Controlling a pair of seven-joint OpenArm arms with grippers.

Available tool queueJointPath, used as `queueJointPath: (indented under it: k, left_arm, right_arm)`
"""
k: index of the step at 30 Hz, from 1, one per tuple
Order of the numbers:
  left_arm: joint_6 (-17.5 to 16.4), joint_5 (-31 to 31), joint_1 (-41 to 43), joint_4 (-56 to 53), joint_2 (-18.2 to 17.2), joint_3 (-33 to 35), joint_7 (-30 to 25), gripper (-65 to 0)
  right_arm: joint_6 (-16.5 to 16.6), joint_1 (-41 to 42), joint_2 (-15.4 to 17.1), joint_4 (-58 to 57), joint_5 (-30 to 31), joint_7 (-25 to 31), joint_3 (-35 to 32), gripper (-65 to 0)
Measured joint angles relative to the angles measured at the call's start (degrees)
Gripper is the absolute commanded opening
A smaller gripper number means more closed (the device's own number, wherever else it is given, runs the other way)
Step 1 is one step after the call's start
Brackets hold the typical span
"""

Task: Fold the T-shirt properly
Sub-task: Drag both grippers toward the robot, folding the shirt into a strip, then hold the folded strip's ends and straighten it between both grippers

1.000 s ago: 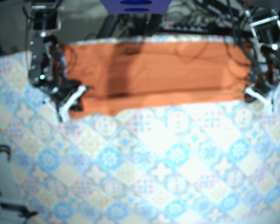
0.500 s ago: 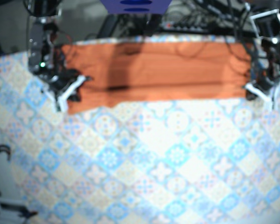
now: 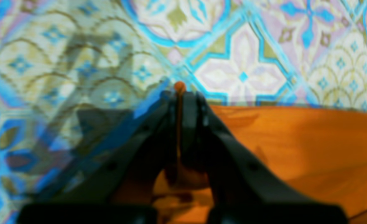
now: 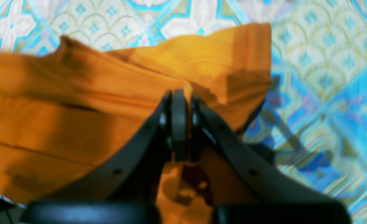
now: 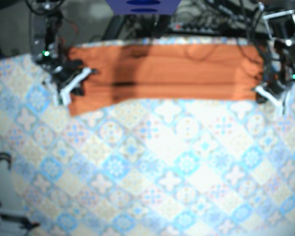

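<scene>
Halfway, we reckon: the shirt (image 5: 162, 73) is a far strip, left gripper (image 3: 179, 93) and right gripper (image 4: 180, 95) pinching its ends, crosswise folds to go.

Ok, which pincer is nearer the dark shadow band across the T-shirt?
Right. The right pincer grips the T-shirt at the end just beside the shadow band. The left pincer grips the opposite end, well away from it.

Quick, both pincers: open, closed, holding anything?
Left pincer: closed on the T-shirt edge.
Right pincer: closed on the T-shirt.
</scene>
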Motion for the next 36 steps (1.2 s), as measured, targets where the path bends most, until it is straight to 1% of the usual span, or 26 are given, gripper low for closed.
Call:
queueJointPath:
  k: [2,6,10,15,19,25,33,36]
  left_arm:
    - [0.0,0.0,0.0,0.0,0.3,0.3,-0.1,-65.0]
    - [0.0,0.0,0.0,0.0,0.0,0.2,-0.2,-65.0]
    - [0.0,0.0,-0.1,0.0,0.1,0.2,-0.1,-65.0]
    - [0.0,0.0,-0.1,0.0,0.1,0.3,-0.1,-65.0]
    - [0.0,0.0,0.0,0.0,0.0,0.3,-0.2,-65.0]
    - [0.0,0.0,0.0,0.0,0.0,0.3,-0.2,-65.0]
    - [0.0,0.0,2.4,0.3,-0.1,0.2,-0.5,-65.0]
    - [-0.1,-0.5,3.3,0.3,-0.9,0.3,-0.9,-65.0]
  right_arm:
    - [0.5,-1.1,-1.0,0.5,0.1,0.0,-0.1,-65.0]
    - [0.0,-2.8,-3.1,0.9,0.1,0.1,-0.1,-65.0]
    - [0.1,-4.0,-3.9,1.0,0.1,0.0,-0.5,-65.0]
    - [0.0,-4.3,-6.2,1.4,-0.1,0.0,0.0,-65.0]
    - [0.0,-6.7,-6.5,3.7,0.1,0.2,-0.3,-65.0]
    - [-0.1,-8.0,-8.3,4.3,-0.1,0.0,-0.3,-65.0]
    - [-0.1,-8.0,-7.8,4.4,-0.1,0.1,0.0,-65.0]
    - [-0.1,-7.9,-8.0,4.4,-0.2,-1.5,0.0,-65.0]
